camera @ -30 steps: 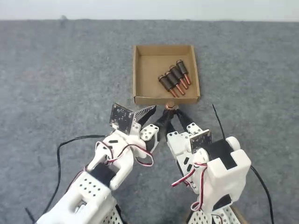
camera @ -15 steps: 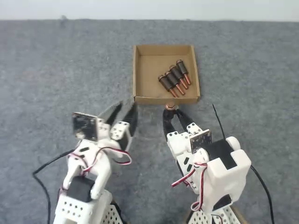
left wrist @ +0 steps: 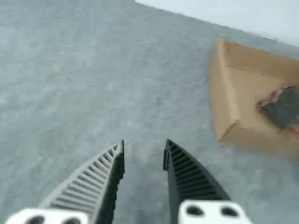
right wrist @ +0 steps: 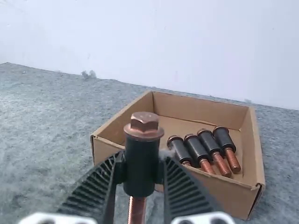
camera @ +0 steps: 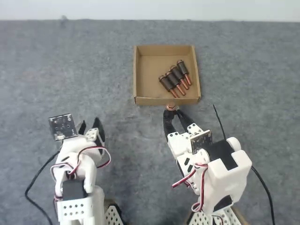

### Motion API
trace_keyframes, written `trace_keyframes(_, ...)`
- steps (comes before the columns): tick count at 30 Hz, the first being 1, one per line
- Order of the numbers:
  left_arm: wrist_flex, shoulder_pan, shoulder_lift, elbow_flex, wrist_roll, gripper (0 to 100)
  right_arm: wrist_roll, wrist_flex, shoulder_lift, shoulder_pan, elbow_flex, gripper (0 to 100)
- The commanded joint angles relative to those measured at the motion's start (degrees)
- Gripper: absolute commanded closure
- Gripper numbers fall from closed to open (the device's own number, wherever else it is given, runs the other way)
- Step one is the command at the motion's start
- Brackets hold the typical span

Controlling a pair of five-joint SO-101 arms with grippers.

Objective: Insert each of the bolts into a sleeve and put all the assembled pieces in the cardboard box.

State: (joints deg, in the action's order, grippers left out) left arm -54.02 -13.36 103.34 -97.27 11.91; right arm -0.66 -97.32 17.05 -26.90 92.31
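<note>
Within right end effector [right wrist: 141, 163] grip: sleeved bolt [right wrist: 142, 129], nr box [right wrist: 215, 189].

Both arms are built of white plastic shells around black servo blocks. The left arm [camera: 77, 168] rises from a white base plate dotted with rows of small holes. The right arm [camera: 220, 176] has a broad, blocky white housing. Twisted red, white and black wires [camera: 183, 180] loop along each arm, and a thin black cable [camera: 260, 187] trails from each base. Each wrist bears a small dark camera board [camera: 62, 127]. The left gripper [left wrist: 145, 142] and right gripper [right wrist: 141, 161] have black tapering fingers with ribbed faces on white mounts with round screw holes [left wrist: 195, 211].
</note>
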Motion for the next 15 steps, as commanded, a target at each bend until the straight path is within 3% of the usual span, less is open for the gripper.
trace_keyframes(1, -3.25, -2.81, 0.79, 0.75, -4.22, 87, 0.70, -1.71, -2.95, 0.92, 1.32, 99.1)
trace_keyframes(4, -4.40, -4.84, 0.44, 0.75, -5.36, 89, 0.70, -1.71, -2.95, 1.01, 1.23, 99.1)
trace_keyframes(9, -8.53, -5.10, 0.44, 0.75, -17.85, 96, 0.70, -1.71, -3.38, 2.77, 1.05, 99.1)
trace_keyframes(15, -9.05, -5.10, 0.44, 0.75, -18.64, 99, 0.79, -1.80, -3.47, 2.95, 1.05, 99.1)
